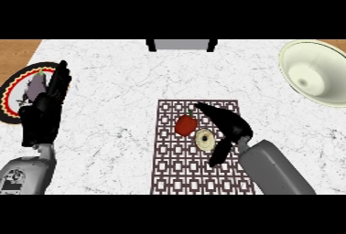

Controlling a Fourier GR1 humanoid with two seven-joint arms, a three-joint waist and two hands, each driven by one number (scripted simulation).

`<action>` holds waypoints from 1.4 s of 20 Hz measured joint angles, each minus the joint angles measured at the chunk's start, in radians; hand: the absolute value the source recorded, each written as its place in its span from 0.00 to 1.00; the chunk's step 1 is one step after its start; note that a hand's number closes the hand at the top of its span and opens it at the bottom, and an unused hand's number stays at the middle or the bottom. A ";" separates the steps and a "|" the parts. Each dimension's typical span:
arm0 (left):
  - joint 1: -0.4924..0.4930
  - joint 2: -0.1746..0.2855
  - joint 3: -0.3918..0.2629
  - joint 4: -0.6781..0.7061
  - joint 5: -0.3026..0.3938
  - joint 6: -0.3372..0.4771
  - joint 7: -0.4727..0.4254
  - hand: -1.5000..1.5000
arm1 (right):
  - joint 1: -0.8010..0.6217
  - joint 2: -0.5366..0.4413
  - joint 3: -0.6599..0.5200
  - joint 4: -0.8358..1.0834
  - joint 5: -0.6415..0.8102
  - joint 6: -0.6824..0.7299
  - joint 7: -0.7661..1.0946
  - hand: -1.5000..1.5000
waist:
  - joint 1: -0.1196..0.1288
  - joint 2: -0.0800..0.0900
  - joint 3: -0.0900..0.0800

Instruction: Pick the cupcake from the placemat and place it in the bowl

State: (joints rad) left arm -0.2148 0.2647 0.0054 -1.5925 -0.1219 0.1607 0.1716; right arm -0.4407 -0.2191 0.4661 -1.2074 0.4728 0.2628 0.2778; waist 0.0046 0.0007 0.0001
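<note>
**Hidden / cut off**
- Bowl (pixel 297 57), cream, at 2 o'clock on worktop (pixel 121 151): right side cut off by view edge.
- Plate (pixel 9 93), dark w/ patterned rim, at 9 o'clock: left part out of view, right part behind left robot hand (pixel 42 114).
- Eggplant (pixel 30 87) on plate: partly covered by that hand's fingers.
- Placemat (pixel 169 173), dark w/ white square pattern, at 6 o'clock: lower right corner under right forearm.
- Grey item w/ dark frame (pixel 181 44) at 12 o'clock: top cut off, can't tell what it is.
- Red item (pixel 186 124) on placemat: round w/ small stem; fruit or veg, can't tell.
- Cupcake (pixel 205 140): pale, round, seen from above; detail hard to make out.

**Counts**
- 1 bowl, 1 plate, 1 eggplant, 1 placemat, 1 cupcake, 1 red item, 2 robot hands.

**Positions / states**
- Cupcake on placemat, approx. centre, just beside red item at its 4 o'clock; well apart from bowl.
- Right robot hand (pixel 233 129): spread. Fingers (pixel 206 109) reach to cupcake's 12 o'clock, thumb (pixel 219 155) to its 5 o'clock, cupcake in the gap. Contact: can't tell.
- Left robot hand: at 9 o'clock, resting, fingers straight, pointing up.
</note>
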 measured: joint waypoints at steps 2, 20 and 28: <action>0.014 -0.005 0.003 -0.024 -0.004 -0.008 0.005 0.50 | -0.009 0.026 -0.010 0.056 0.031 -0.004 -0.034 0.00 | 0.001 0.000 0.000; 0.011 -0.050 0.044 -0.029 -0.048 -0.045 0.010 0.50 | -0.007 0.124 -0.080 0.173 0.263 -0.082 -0.257 1.00 | -0.004 -0.005 -0.003; -0.008 -0.064 0.050 0.000 -0.057 -0.052 -0.009 0.50 | -0.027 0.192 -0.017 0.120 0.305 -0.161 -0.046 1.00 | 0.003 -0.001 -0.001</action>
State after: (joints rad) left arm -0.2230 0.2005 0.0550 -1.5923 -0.1791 0.1086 0.1630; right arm -0.4679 -0.0274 0.4490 -1.0874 0.7777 0.1017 0.2318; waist 0.0074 -0.0003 -0.0005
